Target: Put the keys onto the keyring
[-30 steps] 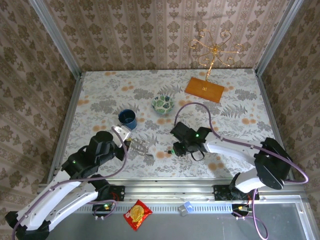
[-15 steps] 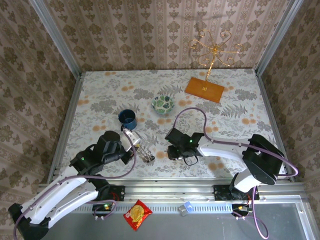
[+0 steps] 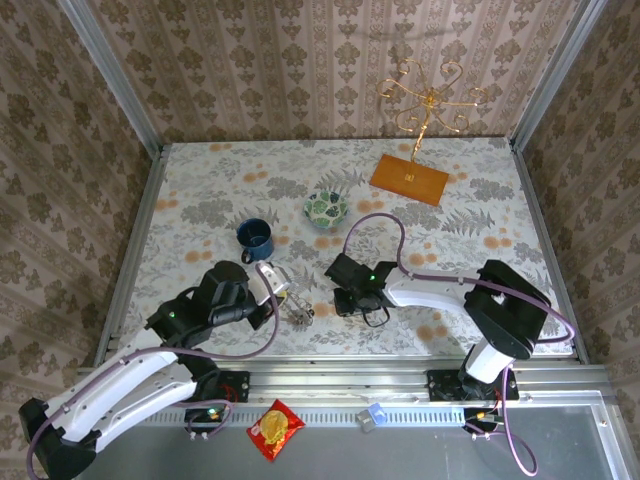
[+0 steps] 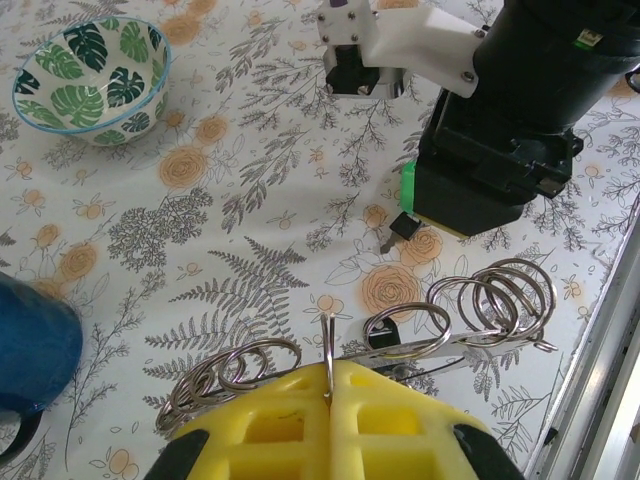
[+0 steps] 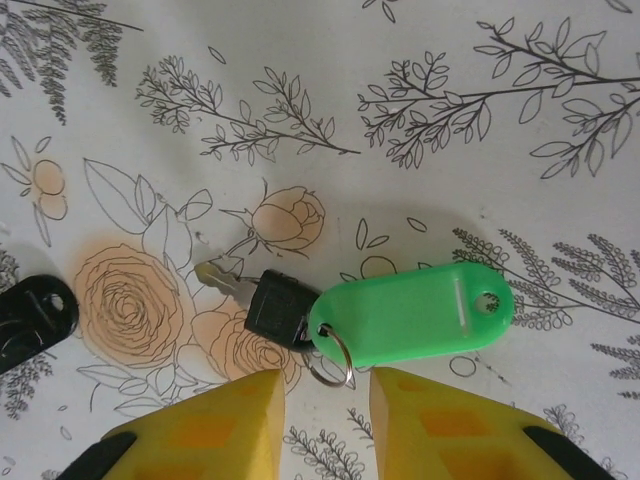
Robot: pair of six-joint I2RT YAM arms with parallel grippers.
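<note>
Key pickup in hand. Your left fingers (image 4: 400,425) clenched on keyring (image 4: 405,335) loop. Right fingers (image 5: 225,420) released, straddling key (image 5: 272,303), flat on table (image 5: 520,170) beside tag (image 5: 410,312). Next: lower, pinch key head.

So what moved over the last second: the left arm swung in toward the middle of the table. The left gripper (image 3: 283,297) now sits further right and a touch closer to the front edge, and the keyring (image 3: 298,311) pinched in it came along for the ride. The right arm slid the other way. Its elbow (image 3: 505,305) pulled in from near the right edge, and the right gripper (image 3: 340,300) crept a little left. So the gap between the two grippers is clearly smaller now (most of that happened in the first half second, the rest is just a nudge). The cable (image 3: 375,218) looping over the right arm also shifted left.
</note>
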